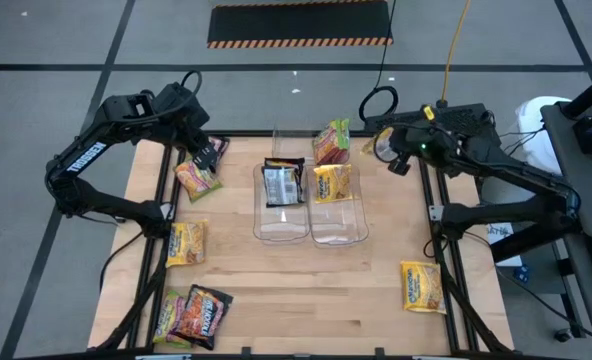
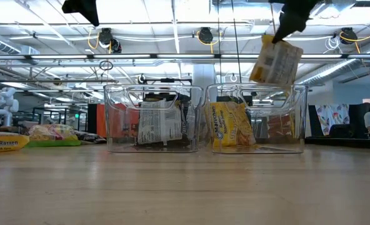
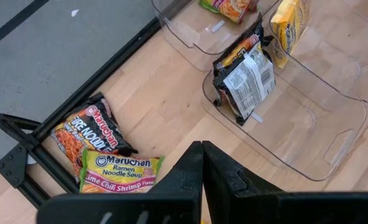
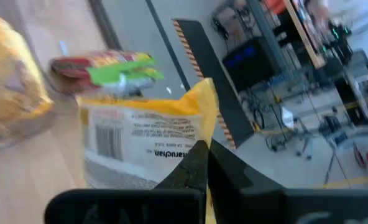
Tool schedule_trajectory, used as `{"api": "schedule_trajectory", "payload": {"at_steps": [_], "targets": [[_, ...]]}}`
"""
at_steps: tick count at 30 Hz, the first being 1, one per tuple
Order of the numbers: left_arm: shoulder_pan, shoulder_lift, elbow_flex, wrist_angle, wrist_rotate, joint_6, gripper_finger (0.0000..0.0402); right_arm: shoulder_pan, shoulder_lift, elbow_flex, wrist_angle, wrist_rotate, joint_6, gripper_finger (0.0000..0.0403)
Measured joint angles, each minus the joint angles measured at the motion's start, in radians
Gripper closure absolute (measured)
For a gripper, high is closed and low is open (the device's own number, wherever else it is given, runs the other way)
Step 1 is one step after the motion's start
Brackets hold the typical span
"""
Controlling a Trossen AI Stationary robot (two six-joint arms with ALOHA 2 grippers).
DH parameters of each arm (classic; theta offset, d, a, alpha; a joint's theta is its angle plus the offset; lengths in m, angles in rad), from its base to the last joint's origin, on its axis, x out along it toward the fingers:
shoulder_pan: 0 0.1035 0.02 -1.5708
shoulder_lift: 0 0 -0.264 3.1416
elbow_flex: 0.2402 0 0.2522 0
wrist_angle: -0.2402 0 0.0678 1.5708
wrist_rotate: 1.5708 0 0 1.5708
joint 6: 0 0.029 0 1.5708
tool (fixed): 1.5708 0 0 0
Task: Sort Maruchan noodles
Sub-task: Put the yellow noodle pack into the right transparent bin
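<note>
One yellow packet (image 4: 140,140), pale barcoded back showing, pinched in the clenched right gripper (image 4: 202,163), hanging above the clear bins (image 2: 257,119). Seen in the left wrist view: left gripper (image 3: 202,163) clenched empty, two packets on the table.

Left end effector (image 3: 202,163) closed and empty, right end effector (image 4: 207,163) raised, clamped shut
</note>
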Motion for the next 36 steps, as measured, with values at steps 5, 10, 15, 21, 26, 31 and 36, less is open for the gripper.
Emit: {"api": "schedule_trajectory", "payload": {"at_steps": [5,10,15,21,26,31,36], "targets": [[0.0,0.0,0.0,0.001,0.0,0.0,0.0394,0.112,0.057,0.054,-0.001,-0.004,-0.002,0.0403],[0.0,0.0,0.0,0.001,0.0,0.0,0.0394,0.225,0.118,0.113,0.004,-0.027,0.027,0.0403],[0.0,0.0,0.0,0.001,0.0,0.0,0.0394,0.313,0.173,0.122,0.05,-0.036,0.065,0.0403],[0.0,0.0,0.0,0.0,0.0,0.0,0.0394,0.367,0.251,0.122,0.051,-0.135,0.111,0.0403],[0.0,0.0,0.0,0.0,0.0,0.0,0.0394,0.374,0.311,0.122,0.052,-0.197,0.111,0.0403],[0.0,0.0,0.0,-0.002,0.0,0.0,0.0394,0.373,0.356,0.122,0.043,-0.24,0.102,0.0403],[0.0,0.0,0.0,-0.006,0.0,0.001,0.0394,0.347,0.384,0.121,0.015,-0.328,0.074,0.0403]]}}
